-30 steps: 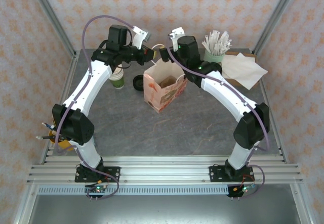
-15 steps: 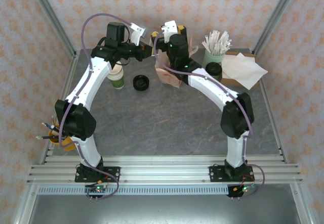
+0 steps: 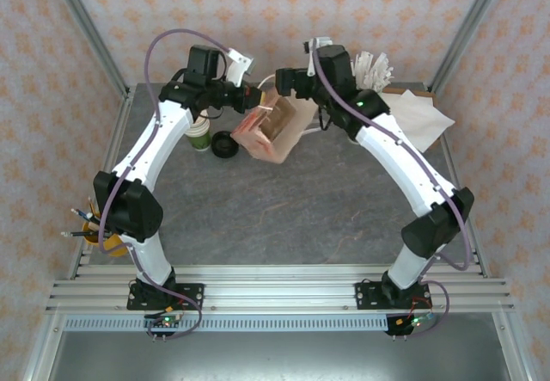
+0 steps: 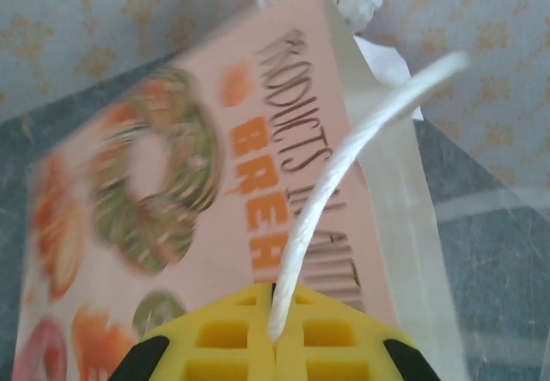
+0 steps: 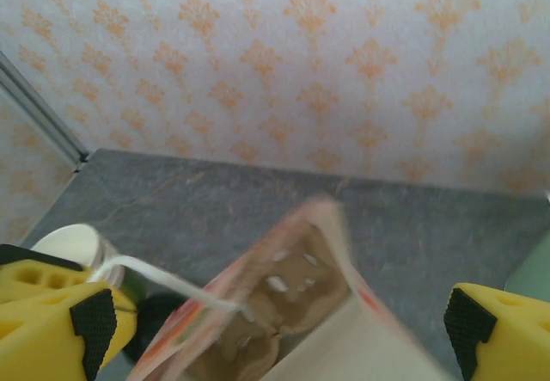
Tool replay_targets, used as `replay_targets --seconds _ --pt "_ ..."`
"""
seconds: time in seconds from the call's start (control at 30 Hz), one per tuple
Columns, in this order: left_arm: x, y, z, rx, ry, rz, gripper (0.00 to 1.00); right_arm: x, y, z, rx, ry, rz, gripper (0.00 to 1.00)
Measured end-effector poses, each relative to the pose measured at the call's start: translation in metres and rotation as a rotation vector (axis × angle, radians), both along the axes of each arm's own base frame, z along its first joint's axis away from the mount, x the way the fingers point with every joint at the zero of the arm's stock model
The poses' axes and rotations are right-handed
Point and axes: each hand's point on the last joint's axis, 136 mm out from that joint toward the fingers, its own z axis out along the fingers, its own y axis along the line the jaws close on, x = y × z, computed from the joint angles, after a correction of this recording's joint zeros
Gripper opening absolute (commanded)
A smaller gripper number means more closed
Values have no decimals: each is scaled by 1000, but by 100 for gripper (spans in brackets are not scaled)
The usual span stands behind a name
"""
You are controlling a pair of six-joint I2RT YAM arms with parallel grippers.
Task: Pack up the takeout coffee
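Left claw pinched white string handle of paper bag; right claw stood wide open, empty, over its mouth.

Sits covered by the right arm, just beside the wrapped straws. Of the takeout coffee's lid, paper sides, or whether upright or tilted, cannot tell.

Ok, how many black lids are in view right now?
1: a black lid on the table, between the cup stack and the paper bag. Another may be hidden under the right arm.
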Motion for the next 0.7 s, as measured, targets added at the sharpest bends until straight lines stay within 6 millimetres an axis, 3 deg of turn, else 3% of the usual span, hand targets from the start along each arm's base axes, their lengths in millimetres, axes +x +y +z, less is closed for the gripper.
replay_targets --seconds 0.13,0.3,0.5,0.7 --pt "-5 2 -8 25 1 -29 0 -26 -9 4 14 123 34 99" --pt "-14 2 -10 49 -11 -81 0 -56 -23 -6 -64 231 76 99" --pt "-24 -4 -3 41 -34 -130 0 -74 -51 -69 -145 376 28 100" --pt "-43 -9 4 11 -37 -177 0 -57 -48 -128 -197 408 10 94"
